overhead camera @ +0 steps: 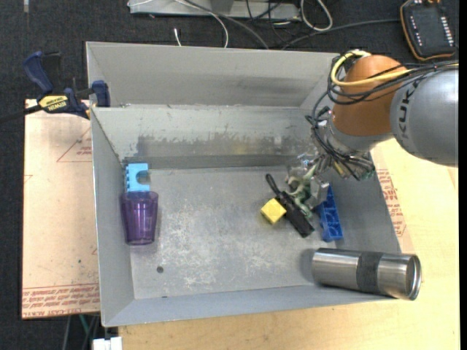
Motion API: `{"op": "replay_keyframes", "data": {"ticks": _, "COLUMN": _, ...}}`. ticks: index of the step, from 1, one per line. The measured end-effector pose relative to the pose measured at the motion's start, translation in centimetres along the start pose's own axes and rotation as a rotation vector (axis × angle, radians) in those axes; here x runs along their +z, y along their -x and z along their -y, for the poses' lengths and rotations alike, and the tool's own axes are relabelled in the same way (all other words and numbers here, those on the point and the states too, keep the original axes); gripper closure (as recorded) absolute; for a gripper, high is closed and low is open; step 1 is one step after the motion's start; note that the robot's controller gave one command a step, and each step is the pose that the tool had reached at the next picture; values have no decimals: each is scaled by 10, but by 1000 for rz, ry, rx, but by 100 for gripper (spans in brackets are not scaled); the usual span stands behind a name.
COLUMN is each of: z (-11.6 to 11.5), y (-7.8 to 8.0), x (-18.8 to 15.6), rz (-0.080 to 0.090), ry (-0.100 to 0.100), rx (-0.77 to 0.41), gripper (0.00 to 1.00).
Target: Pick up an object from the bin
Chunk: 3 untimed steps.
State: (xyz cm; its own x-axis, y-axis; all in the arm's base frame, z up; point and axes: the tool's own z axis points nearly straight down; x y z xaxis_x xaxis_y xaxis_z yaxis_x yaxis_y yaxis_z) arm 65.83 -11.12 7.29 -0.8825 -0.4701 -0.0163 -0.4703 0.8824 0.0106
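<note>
Black tool (299,219) lies right under pincer (305,189), whose grip state cannot be told.

It was a robotics lab or test cell; a grey metal bin (219,79) sat under an industrial robot arm (430,115) with an orange wrist cover (368,97); loose cables (292,9) trailed behind; an orange-edged handheld controller (430,24) lay on the dark surface (58,20) beyond.

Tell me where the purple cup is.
Camera view: the purple cup sits on the left, against the bin's left wall, just below the light blue block.
</note>
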Motion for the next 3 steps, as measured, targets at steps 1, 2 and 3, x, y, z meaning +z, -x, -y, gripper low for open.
{"op": "replay_keyframes", "data": {"ticks": 1, "z": -1, "y": 0, "x": -11, "rz": -2, "ry": 2, "rx": -1, "gripper": 100}}
{"op": "replay_keyframes", "data": {"ticks": 2, "z": -2, "y": 1, "x": -24, "rz": 2, "ry": 2, "rx": 0, "gripper": 100}}
{"op": "replay_keyframes", "data": {"ticks": 3, "z": -4, "y": 0, "x": -54, "rz": -3, "ry": 6, "rx": -1, "gripper": 100}}
